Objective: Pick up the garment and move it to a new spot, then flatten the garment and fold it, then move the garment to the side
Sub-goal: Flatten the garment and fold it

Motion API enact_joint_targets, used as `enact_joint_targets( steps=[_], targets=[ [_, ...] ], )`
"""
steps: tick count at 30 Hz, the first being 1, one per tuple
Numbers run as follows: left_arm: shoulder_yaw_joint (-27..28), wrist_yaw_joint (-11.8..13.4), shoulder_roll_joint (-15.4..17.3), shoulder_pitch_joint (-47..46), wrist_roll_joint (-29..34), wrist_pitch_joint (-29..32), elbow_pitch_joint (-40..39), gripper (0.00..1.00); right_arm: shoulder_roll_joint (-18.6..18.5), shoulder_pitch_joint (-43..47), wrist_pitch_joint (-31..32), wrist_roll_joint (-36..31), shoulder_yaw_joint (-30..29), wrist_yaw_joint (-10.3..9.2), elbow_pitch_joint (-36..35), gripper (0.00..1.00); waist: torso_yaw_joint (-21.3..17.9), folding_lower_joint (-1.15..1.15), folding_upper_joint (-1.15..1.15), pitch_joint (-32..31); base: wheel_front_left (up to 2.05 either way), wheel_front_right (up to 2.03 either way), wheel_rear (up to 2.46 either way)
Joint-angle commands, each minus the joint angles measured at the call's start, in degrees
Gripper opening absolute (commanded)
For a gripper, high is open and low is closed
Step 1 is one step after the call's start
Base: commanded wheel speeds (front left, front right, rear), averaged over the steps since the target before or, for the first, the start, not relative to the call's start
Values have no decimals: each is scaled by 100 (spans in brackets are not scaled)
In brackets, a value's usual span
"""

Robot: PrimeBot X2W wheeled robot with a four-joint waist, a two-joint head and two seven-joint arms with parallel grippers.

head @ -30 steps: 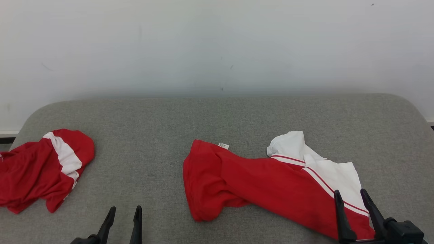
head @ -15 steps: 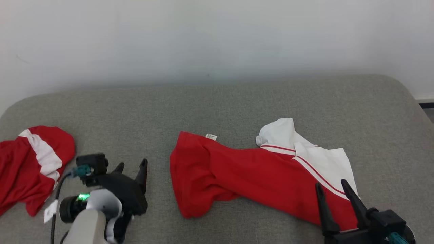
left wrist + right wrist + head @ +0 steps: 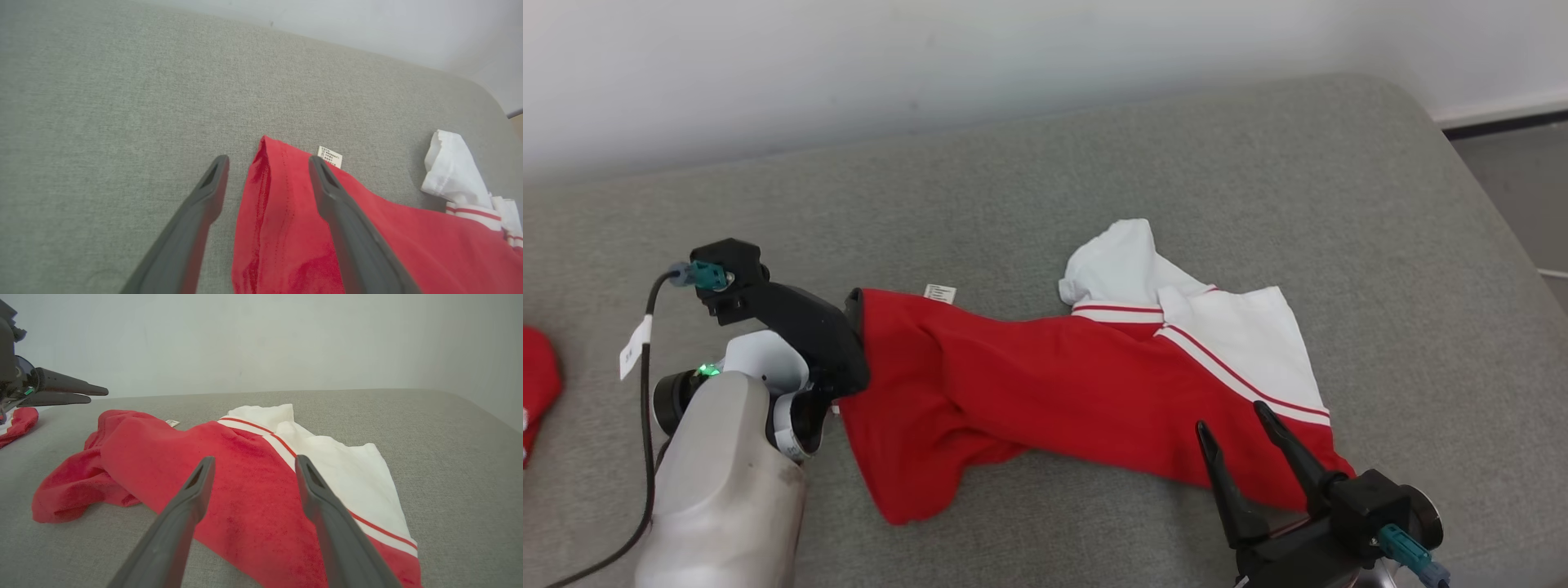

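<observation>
Left gripper (image 3: 267, 160), fingers spread, straddles the red-and-white shirt (image 3: 1078, 376) at its nine o'clock hem; right gripper (image 3: 1232, 416), likewise spread, hovers at its five o'clock corner.

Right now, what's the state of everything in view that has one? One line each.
garment: crumpled, unfolded, not gripped.
left tool: open, fingers either side of the garment's red hem corner, not closed on it.
right tool: open, over the garment's striped end, holding nothing.
second garment: bunched up at the far left, partly out of frame.
</observation>
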Motion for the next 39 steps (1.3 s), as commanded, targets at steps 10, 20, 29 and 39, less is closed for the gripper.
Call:
enact_joint_targets(
  steps=[10,20,29,39],
  targets=[
    [-124,258,-20,-502,-21,232,770,100,-108,-198,-119,130,103,-13,187,100,-318,-1,-1,291,0,0,0],
    [-265,-20,-29,-731,-46,-146,850,0,-118,-230,-165,183,65,-13,233,100,-284,-1,-1,289,0,0,0],
    [-498,-475,-46,-1158,44,-1720,427,0,-101,-206,-196,217,-31,-13,286,100,-82,-1,-1,157,0,0,0],
    [-1252,-747,-57,-688,-765,-2156,-326,0,-88,-40,-163,190,-300,-13,199,100,474,-1,-1,61,0,0,0]
  ],
)
